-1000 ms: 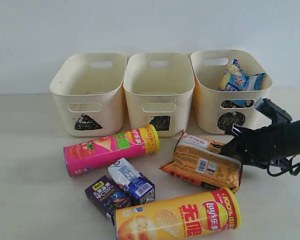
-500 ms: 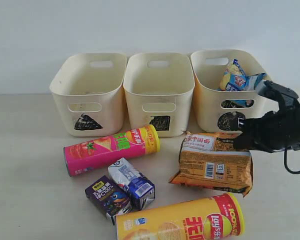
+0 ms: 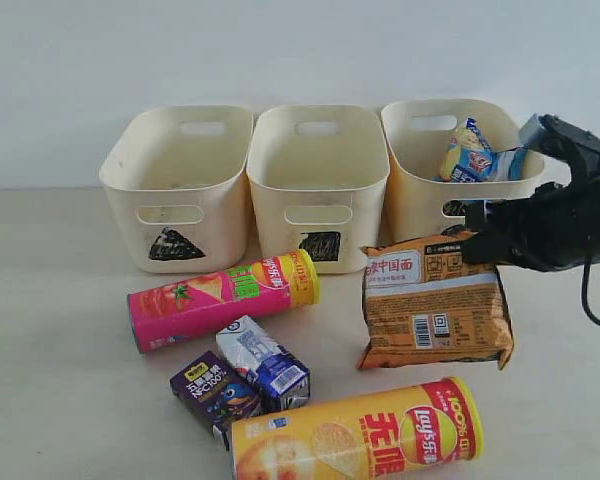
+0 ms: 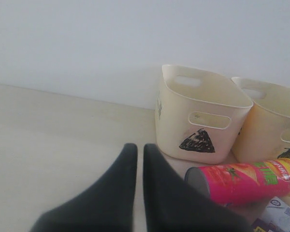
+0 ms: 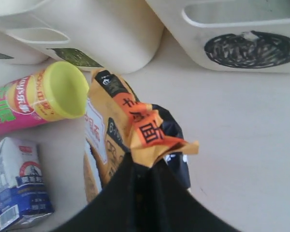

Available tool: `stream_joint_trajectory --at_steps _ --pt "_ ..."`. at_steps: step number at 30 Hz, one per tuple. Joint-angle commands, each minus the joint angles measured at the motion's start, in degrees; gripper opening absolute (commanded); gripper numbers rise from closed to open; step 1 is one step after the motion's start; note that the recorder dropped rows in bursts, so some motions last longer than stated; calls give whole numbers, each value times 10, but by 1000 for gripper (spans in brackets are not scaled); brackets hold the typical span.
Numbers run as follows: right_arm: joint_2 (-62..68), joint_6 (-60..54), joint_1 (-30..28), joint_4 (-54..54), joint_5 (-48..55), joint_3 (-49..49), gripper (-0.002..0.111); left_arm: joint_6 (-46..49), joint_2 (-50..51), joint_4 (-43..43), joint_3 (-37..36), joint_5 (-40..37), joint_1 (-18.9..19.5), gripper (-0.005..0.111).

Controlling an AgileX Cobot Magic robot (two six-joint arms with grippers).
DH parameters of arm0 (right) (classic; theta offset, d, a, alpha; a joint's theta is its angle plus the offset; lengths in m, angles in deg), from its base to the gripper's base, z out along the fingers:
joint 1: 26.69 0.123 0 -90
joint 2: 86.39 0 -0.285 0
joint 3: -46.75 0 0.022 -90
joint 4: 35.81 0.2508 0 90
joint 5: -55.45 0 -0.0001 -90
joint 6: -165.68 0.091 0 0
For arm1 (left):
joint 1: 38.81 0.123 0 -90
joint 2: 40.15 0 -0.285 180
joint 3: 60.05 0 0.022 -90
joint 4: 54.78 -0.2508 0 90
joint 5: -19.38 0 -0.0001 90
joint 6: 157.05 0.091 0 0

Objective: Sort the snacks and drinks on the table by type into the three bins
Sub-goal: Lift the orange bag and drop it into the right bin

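Observation:
My right gripper (image 3: 480,240) is shut on the top edge of the orange-brown packet (image 3: 435,300), which hangs above the table (image 3: 60,300) in front of the circle bin (image 3: 412,205). The right wrist view shows the crumpled packet edge (image 5: 145,130) pinched in that gripper (image 5: 144,162). A blue-white packet (image 3: 470,152) lies in the circle bin. The square bin (image 3: 318,180) and triangle bin (image 3: 180,180) look empty. On the table lie the pink-and-yellow can (image 3: 220,298), yellow-and-red can (image 3: 355,435), purple carton (image 3: 212,390) and white-and-blue carton (image 3: 265,362). My left gripper (image 4: 136,150) is shut, holding nothing.
The three bins stand in a row against the pale back wall. My left gripper hovers over bare table left of the triangle bin (image 4: 198,116), with the pink can (image 4: 241,181) well off to its right. The right arm's cable (image 3: 595,300) loops at the right edge.
My right gripper has risen and moved back toward the circle bin, lifting the orange-brown packet off the table so it now hangs upright. The yellow-and-red can shifted slightly.

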Motion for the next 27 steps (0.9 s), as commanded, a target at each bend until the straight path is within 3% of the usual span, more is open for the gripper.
stream_joint_trajectory --at_steps 1,14,27 --pt "-21 11 -1 -5 37 -18 0 1 -2 -1 -2 2 -1 4" --pt "-21 49 -52 -21 159 -73 0 1 -2 -1 -2 2 -1 4" --pt "-21 80 -58 -19 234 -139 0 1 -2 -1 -2 2 -1 4"
